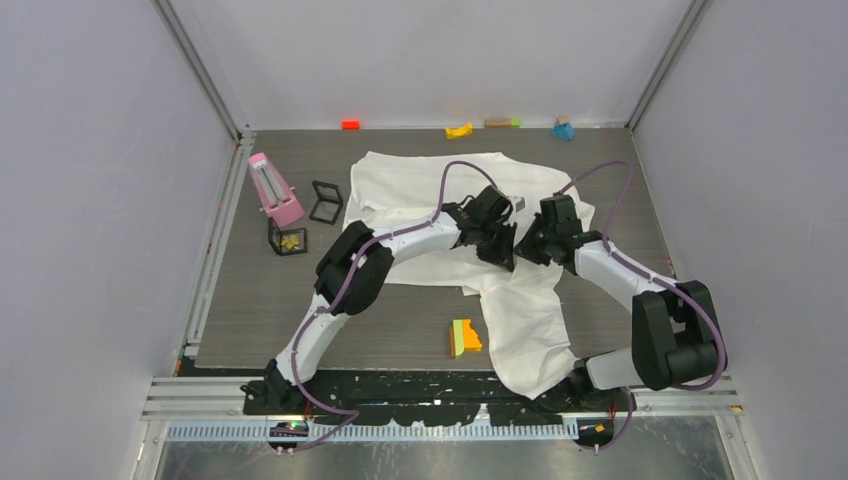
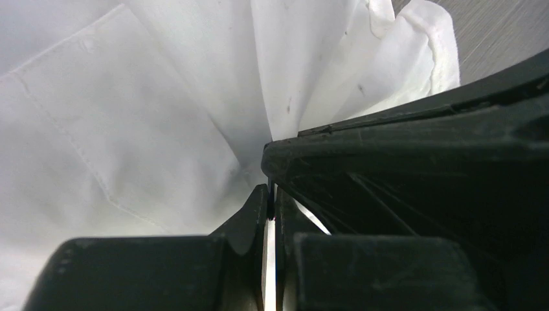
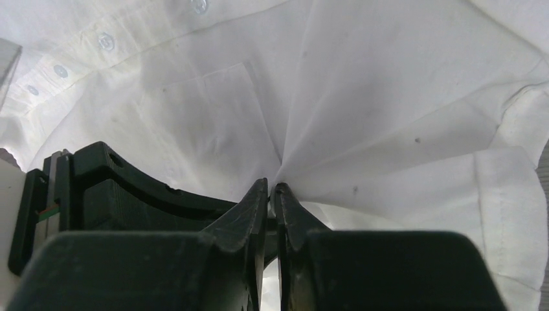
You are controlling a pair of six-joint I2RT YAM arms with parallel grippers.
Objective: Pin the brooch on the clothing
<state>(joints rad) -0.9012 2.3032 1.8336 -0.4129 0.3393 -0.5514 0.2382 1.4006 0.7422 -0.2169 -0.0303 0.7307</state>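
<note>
Grey wood-grain bench: white thin-fabric button-up shirt spread from centre toward 12 o'clock.
Left hand: clamped on a shirt fold.
Right hand: at its 3 o'clock, tips nipping the same pucker.
Brooch: hidden, can't tell where.
Advice: hold that fold taut, no tugging.

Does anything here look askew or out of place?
The shirt is bunched, not flat: the left gripper and right gripper pinch its fabric into folds, and one end droops over the table edge.
</note>
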